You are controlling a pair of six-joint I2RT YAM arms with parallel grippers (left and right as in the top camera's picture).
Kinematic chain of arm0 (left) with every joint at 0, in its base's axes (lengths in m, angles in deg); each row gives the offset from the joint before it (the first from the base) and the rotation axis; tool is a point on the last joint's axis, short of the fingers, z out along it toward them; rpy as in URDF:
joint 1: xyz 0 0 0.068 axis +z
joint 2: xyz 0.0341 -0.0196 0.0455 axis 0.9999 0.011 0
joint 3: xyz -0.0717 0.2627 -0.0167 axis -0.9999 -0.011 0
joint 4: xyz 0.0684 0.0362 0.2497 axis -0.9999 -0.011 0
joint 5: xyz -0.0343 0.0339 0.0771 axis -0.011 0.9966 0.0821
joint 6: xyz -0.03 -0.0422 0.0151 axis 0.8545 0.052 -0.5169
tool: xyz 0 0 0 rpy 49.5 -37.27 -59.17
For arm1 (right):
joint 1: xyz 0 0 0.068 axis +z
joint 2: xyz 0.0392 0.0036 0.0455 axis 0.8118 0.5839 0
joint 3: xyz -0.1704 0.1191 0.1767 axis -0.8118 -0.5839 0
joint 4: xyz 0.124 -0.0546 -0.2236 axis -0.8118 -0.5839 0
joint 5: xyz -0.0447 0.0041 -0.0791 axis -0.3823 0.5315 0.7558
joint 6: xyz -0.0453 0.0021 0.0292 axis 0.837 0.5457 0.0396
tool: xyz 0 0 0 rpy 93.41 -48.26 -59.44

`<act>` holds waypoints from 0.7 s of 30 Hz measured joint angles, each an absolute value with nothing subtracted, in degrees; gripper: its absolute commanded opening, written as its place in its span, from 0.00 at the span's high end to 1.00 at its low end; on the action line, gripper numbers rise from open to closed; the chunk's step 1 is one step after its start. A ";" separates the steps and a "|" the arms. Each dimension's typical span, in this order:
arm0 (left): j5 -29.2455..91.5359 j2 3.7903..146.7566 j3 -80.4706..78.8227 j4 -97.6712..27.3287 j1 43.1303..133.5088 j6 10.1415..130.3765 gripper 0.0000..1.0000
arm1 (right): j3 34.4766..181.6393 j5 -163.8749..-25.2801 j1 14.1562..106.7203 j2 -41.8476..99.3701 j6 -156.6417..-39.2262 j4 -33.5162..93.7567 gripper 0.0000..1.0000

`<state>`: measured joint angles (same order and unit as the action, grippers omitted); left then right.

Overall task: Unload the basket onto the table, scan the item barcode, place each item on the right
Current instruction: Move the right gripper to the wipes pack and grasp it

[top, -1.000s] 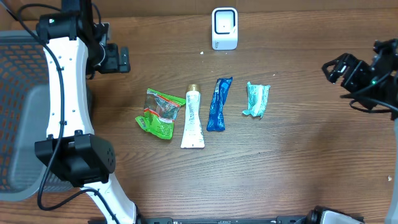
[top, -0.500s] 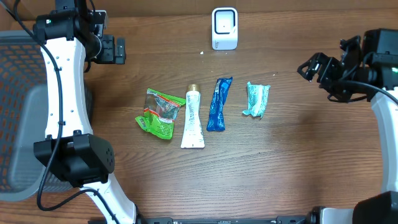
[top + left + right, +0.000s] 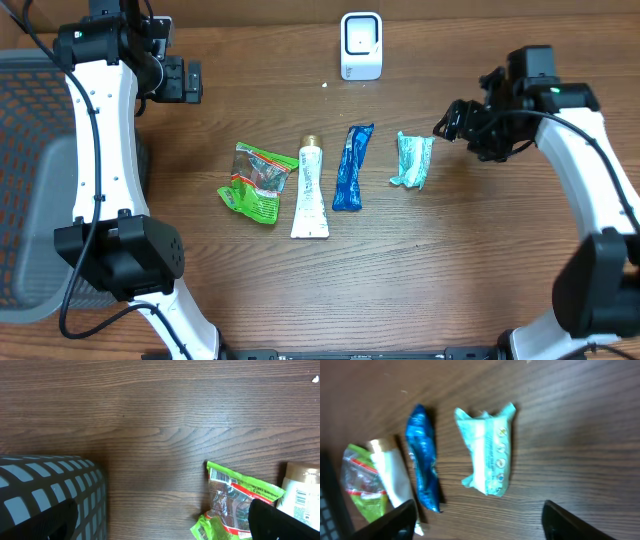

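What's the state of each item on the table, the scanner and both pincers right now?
Green snack packet: lying flat, crumpled, not held.
White tube: lying flat, cap on.
Blue packet: lying flat, not held.
Teal packet: lying flat, crumpled, not held.
Scanner: upright, nothing held up to it.
Left pincer: open, empty.
Right pincer: open, empty, beside the teal packet.

The left arm [image 3: 100, 150] stood along the far left, the left claw [image 3: 188, 82] spread wide and empty — the right arm [image 3: 585, 150] angled inward, the right claw [image 3: 452, 126] parted, gripping nothing.
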<state>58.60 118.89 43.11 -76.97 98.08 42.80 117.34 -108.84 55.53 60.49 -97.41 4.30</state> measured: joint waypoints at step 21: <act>58.60 118.89 43.11 -76.97 98.08 42.80 0.00 | 115.63 -106.54 67.12 65.43 -93.23 8.60 0.39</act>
<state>58.60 118.89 43.11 -76.97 98.08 42.80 115.63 -106.54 67.12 65.43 -93.23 8.60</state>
